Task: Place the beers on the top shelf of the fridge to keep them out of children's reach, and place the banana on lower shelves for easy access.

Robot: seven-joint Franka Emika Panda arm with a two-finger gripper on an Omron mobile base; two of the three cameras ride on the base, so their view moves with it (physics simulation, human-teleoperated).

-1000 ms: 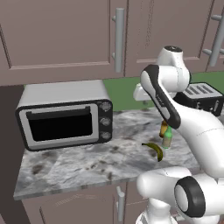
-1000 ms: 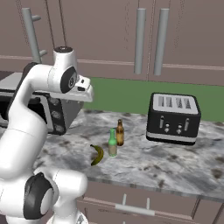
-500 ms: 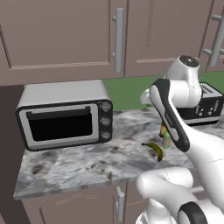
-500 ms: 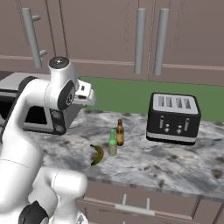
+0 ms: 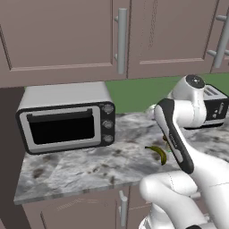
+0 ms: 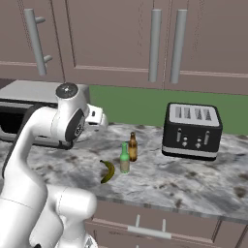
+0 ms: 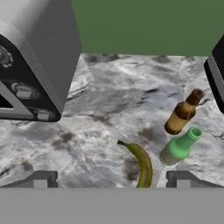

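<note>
Marbled tabletop under brown cabinets, nothing picked up yet.
The hand point(image 7: 111, 179) has just spread wide and holds nothing, hovering above the banana point(image 7: 141, 164). The green bottle point(image 7: 179, 146) and brown bottle point(image 7: 183, 112) stand just beside it, between the toaster oven point(image 5: 67, 120) and toaster point(image 6: 193, 131). A first grasp looks imminent, probably the banana.

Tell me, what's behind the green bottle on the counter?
Right behind the green bottle stands an amber-brown bottle, with the green wall further back. The banana lies beside it. The arm hides the bottles from the left base view.
</note>
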